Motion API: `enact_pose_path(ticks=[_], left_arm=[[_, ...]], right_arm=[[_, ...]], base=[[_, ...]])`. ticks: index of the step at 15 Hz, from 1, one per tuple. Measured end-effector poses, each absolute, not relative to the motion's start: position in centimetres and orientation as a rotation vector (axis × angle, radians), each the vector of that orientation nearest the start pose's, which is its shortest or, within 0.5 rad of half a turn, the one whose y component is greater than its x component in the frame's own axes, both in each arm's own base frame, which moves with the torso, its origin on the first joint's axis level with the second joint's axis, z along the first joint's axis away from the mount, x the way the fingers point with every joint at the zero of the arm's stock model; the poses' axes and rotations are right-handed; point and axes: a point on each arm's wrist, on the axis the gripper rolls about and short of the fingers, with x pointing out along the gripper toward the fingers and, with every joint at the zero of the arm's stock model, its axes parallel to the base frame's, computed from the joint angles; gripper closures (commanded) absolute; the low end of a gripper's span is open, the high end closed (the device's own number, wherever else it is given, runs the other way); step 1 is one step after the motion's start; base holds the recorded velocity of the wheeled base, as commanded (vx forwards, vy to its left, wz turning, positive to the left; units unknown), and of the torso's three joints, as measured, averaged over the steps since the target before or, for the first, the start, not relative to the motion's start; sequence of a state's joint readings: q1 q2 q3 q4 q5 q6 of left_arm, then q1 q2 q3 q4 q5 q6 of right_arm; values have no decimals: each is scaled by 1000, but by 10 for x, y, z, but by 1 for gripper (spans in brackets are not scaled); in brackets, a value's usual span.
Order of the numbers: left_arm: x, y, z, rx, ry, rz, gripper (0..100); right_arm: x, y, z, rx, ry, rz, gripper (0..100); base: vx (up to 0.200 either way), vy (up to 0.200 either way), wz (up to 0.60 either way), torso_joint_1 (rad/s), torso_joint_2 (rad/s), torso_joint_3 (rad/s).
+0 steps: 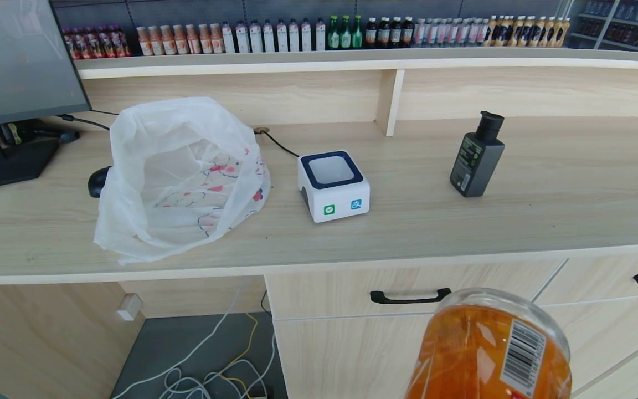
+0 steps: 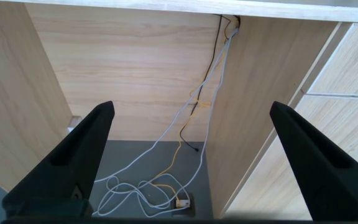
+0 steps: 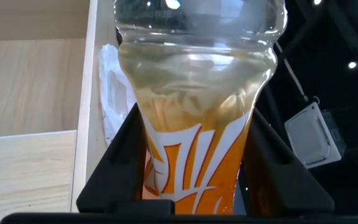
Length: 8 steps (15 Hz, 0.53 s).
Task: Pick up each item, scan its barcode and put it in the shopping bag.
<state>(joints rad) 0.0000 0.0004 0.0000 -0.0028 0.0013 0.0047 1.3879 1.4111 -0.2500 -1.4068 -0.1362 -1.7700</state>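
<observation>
The right hand [image 3: 194,146] grips one orange jar [image 1: 490,349] below the worktop [image 1: 407,221], where one bag [image 1: 180,172], one scanner [image 1: 334,185] and one black bottle [image 1: 477,158] sit; the left hand [image 2: 191,112] is spread wide, holding nothing.

Shop checkout: rows of bottled drinks [image 1: 319,34] stand behind a pale wooden bench [image 1: 463,227] that carries a small white barcode scanner [image 1: 333,185], a till screen [image 1: 17,55] and an open plastic shopping bag [image 1: 180,177].
</observation>
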Motion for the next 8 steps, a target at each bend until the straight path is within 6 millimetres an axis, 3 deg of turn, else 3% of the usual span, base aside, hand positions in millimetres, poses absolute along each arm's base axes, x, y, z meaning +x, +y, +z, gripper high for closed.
enact_pose_path(ticks=[8], left_arm=[[-23, 0, 76, 5, -2, 1, 0]], right_arm=[[42, 186, 197, -1391, -1217, 616, 100]], base=[[0, 0, 0, 0, 0, 0]])
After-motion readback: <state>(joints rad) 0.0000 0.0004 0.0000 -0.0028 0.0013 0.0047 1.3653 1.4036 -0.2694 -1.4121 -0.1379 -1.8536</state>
